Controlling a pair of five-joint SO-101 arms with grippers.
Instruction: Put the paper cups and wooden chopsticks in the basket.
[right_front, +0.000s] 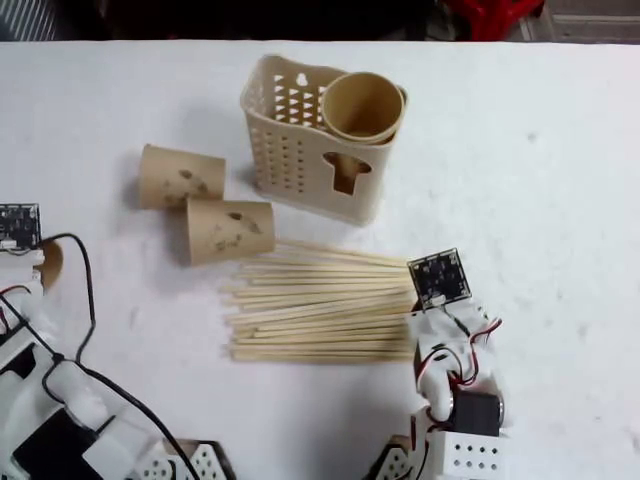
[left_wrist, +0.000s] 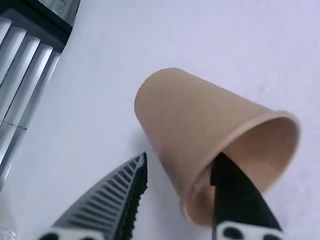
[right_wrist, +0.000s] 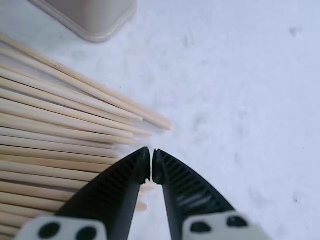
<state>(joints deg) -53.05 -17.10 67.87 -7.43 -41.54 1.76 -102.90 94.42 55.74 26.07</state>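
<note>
1. Right gripper (right_wrist: 151, 150) hung low over the table (right_front: 560, 200) with its fingers pressed together, tips meeting right above the 3 o'clock ends of the wooden chopsticks (right_wrist: 60, 130). I could not make out anything caught between them.
2. Left gripper (left_wrist: 182, 155) sat at the table's 9 o'clock edge, its fingers spread. One finger reached inside the mouth of a plain paper cup (left_wrist: 210, 125) and the other lay outside its wall. That cup lay on its side on the table.
3. Chopsticks (right_front: 320, 310) lay in a loose, flat pile at mid-table, running from 9 to 3 o'clock, none of them in the basket.
4. At 10 o'clock from the pile, the nearer printed cup (right_front: 228, 230) lay on its side, just beside the sticks' far ends.
5. Just past it, again toward 10 o'clock, the farther printed cup (right_front: 180, 177) lay on its side as well, the two nearly touching.
6. At 12 o'clock from the pile the basket (right_front: 300, 150) stood upright, with an upright cup (right_front: 362, 105) already in its 3 o'clock end.
</note>
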